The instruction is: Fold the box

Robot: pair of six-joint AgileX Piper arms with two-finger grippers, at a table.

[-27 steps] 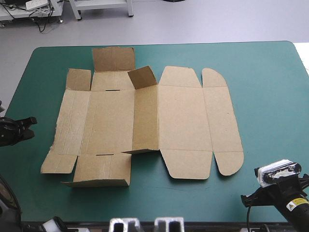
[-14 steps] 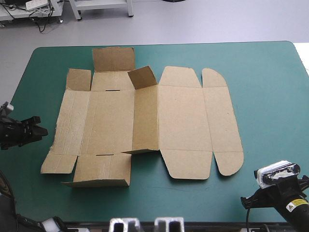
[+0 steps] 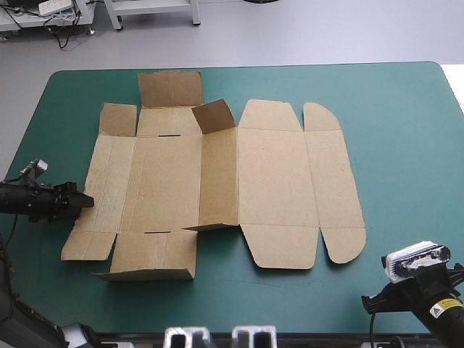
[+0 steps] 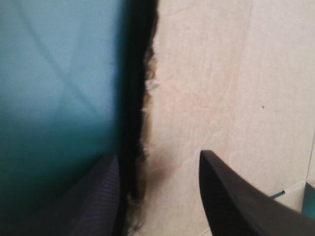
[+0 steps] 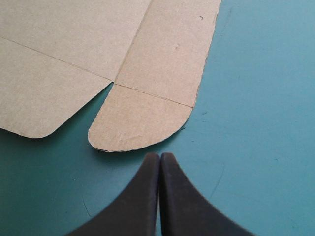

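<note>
Fingers (image 4: pixel 231 196) on the left gripper (image 4: pixel 157 153) stand spread, straddling the ragged left edge of the box (image 3: pixel 217 181), one over the board and one over the teal-green cover (image 3: pixel 391 109) (can't tell if they touch the board). Box lies mostly flat and open mid-table, a bit toward the left side. Its far flap (image 3: pixel 170 88) stands up, a small flap (image 3: pixel 214 114) beside it tilts up, and the near flap (image 3: pixel 148 264) is partly lifted. At the near right corner the right gripper (image 5: pixel 160 156) has its fingers pressed together in a point, just off the rounded corner flap (image 5: pixel 140 123), not touching it.
</note>
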